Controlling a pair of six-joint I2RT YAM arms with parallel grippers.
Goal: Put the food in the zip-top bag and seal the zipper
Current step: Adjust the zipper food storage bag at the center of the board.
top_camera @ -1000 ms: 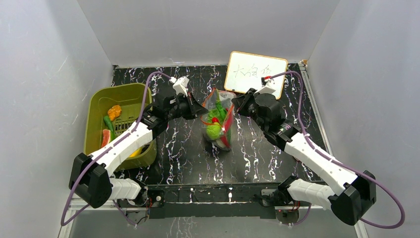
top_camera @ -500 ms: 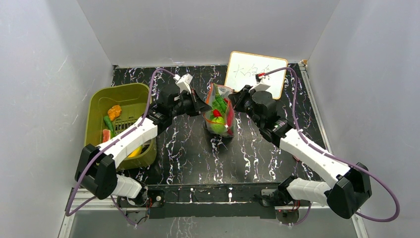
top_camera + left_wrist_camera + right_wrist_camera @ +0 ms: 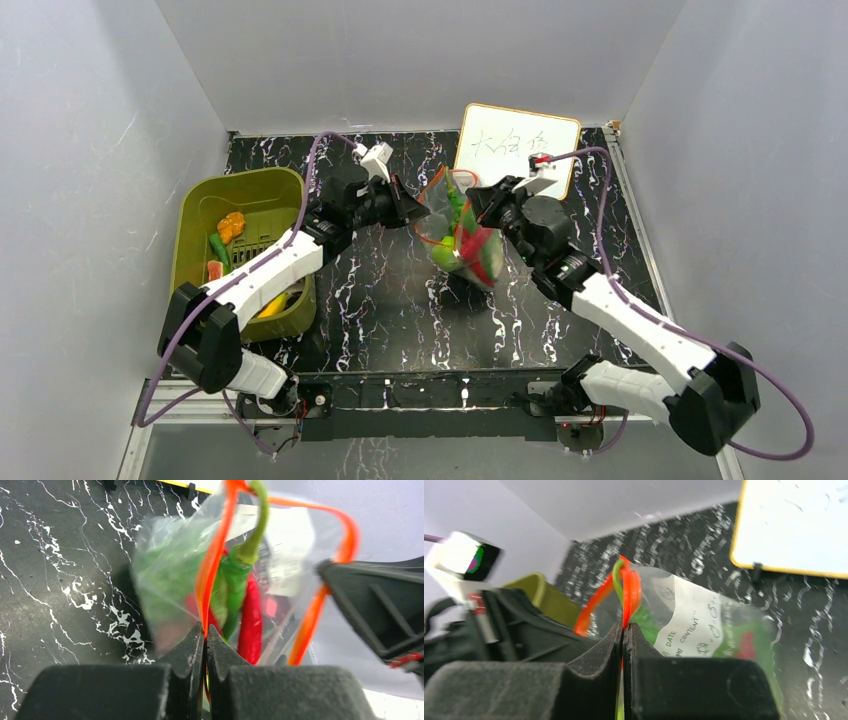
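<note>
The clear zip-top bag (image 3: 462, 238) hangs between both grippers above the marbled table, tilted toward the right. Inside it are a red chili (image 3: 251, 625), a green chili (image 3: 235, 580) and leafy green food (image 3: 452, 255). My left gripper (image 3: 205, 630) is shut on the red-orange zipper (image 3: 216, 550) at the bag's left side. My right gripper (image 3: 623, 627) is shut on the zipper (image 3: 630, 591) at the bag's right side. The zipper's mouth still gapes as an orange loop (image 3: 345, 535). The bag's white label (image 3: 686, 622) faces the right wrist camera.
An olive-green basket (image 3: 195, 215) at the left holds an orange piece (image 3: 231, 226), green and red pieces (image 3: 214, 262) and a yellow piece (image 3: 272, 305). A whiteboard (image 3: 515, 145) with a yellow frame leans at the back right. White walls close in the table.
The bag has swung right and tilted, its bottom moving toward the right arm. The right gripper rose slightly; the left gripper stayed on the zipper and reached farther right.
</note>
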